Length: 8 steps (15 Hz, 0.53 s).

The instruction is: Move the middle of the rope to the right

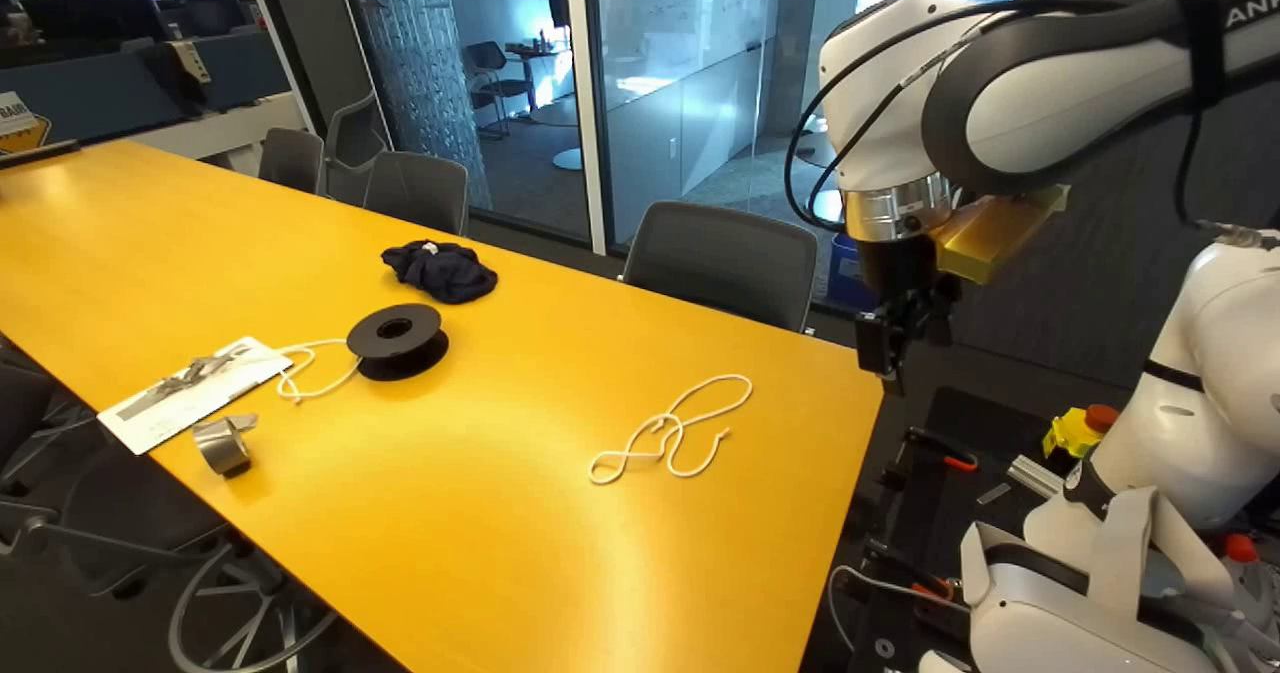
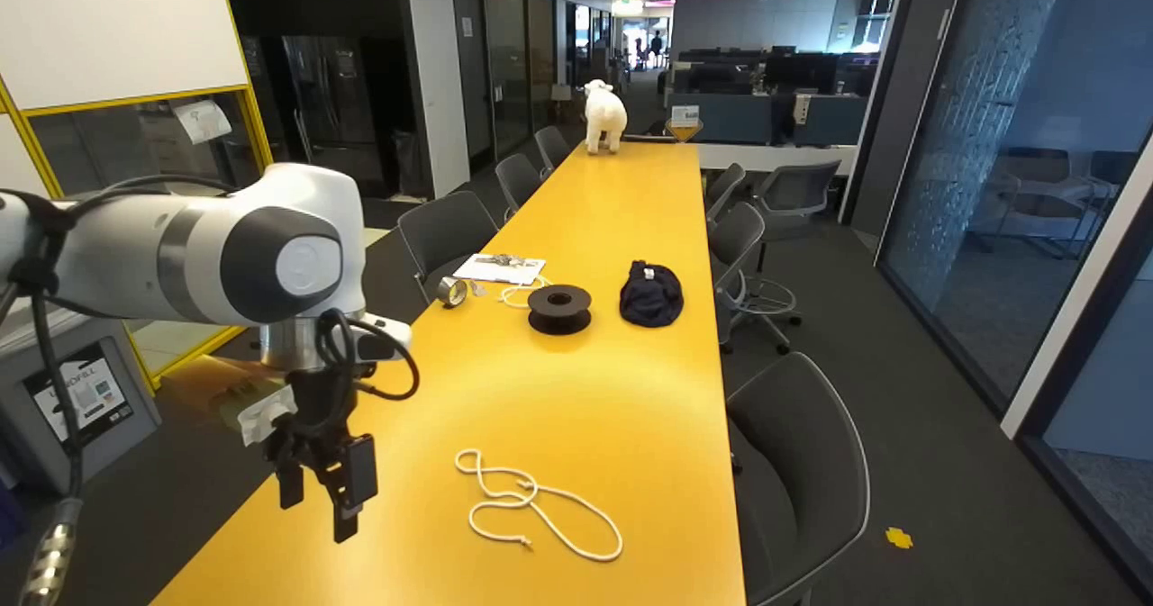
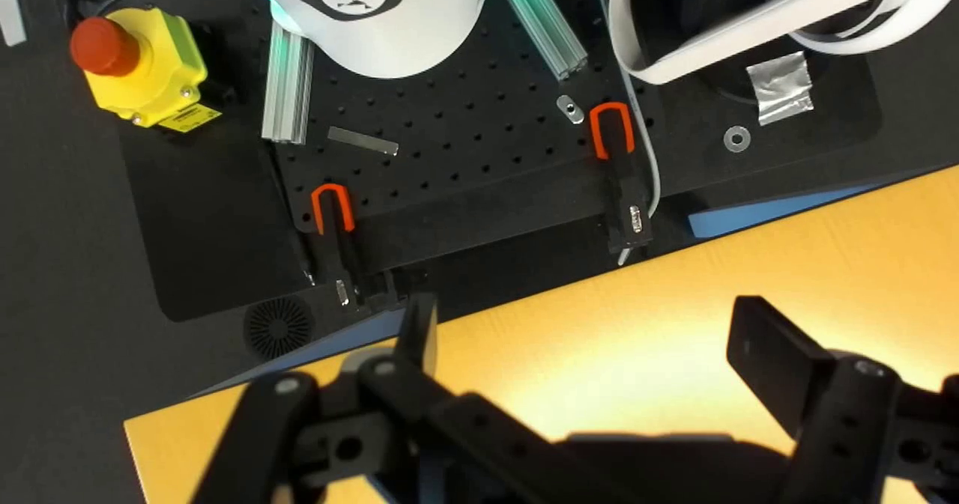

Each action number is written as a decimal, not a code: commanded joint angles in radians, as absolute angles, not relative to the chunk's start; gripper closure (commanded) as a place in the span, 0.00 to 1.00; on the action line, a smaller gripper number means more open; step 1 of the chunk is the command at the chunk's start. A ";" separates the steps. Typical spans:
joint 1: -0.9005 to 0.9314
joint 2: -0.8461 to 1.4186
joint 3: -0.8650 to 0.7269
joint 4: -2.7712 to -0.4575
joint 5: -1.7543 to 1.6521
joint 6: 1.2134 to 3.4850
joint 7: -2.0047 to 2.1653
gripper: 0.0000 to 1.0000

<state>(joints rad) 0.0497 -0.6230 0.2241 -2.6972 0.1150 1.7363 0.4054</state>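
Note:
The rope (image 1: 672, 417) is a thin cream cord lying in loose, crossing loops on the yellow table (image 1: 500, 543). It also shows in an exterior view (image 2: 531, 498), with one knotted end towards the front. My gripper (image 1: 893, 363) hangs in the air near the table's end, apart from the rope. In an exterior view the gripper (image 2: 320, 502) is to the left of the rope. In the wrist view the gripper (image 3: 584, 332) has its two fingers wide apart with the table and the black base plate behind them. The rope is out of the wrist view.
A black spool (image 1: 400, 361) stands farther along the table, with another white cord (image 1: 296, 398) beside it. A dark cloth (image 1: 440, 271), a white card (image 1: 215, 398) and a tape roll (image 1: 220, 445) lie near. The robot's black base plate (image 3: 449, 129) adjoins the table edge.

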 commanded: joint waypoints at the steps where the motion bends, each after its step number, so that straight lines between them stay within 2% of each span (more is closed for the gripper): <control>1: 0.071 -0.551 0.225 -2.668 0.064 1.808 0.328 0.00; 8: 0.077 -0.319 0.213 -2.589 -0.134 2.075 0.177 0.00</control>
